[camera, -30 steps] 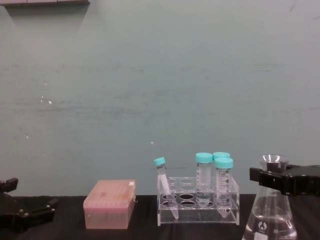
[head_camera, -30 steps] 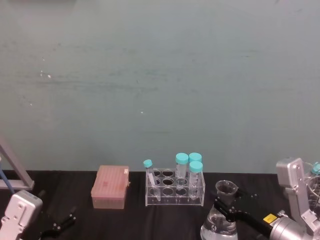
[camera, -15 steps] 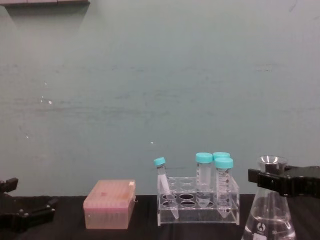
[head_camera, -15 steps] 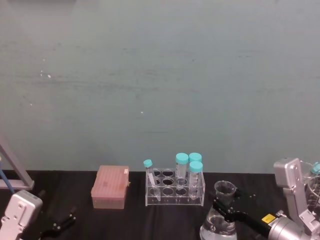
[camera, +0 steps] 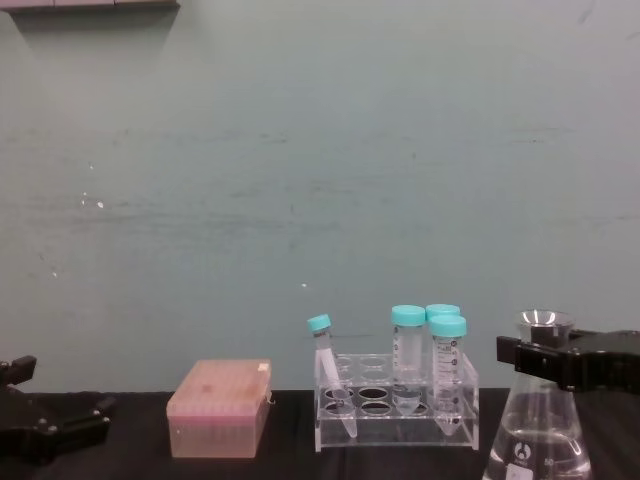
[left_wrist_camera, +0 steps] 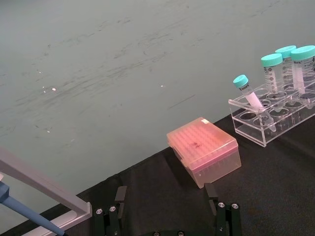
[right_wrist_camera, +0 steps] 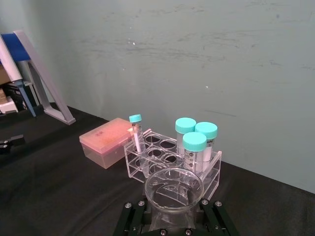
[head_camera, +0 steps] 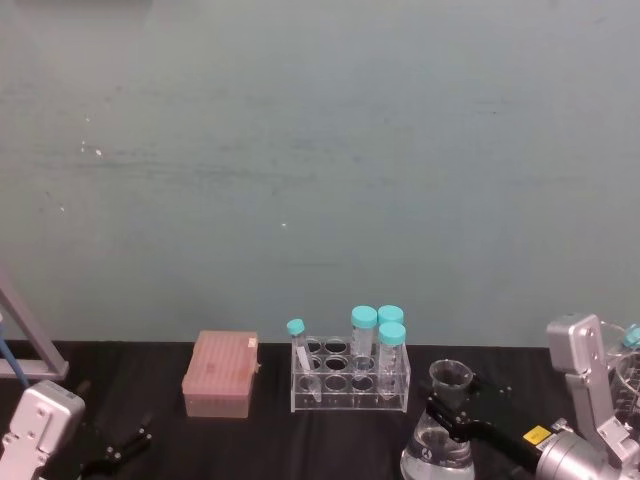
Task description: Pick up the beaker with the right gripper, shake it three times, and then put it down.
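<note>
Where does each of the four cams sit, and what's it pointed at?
Head: high, looking down; both arms, beaker.
Chest: low, side-on; right gripper on the beaker's neck.
Left wrist: behind the left gripper, facing the pink box.
Right wrist: above the beaker's rim.
All share the tube rack.

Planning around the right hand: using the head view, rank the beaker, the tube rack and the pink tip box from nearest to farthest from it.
1. The beaker: held at its neck by the right hand, at the lower right.
2. The tube rack: just to the left and farther back, near centre.
3. The pink tip box: farthest, left of the rack.
</note>
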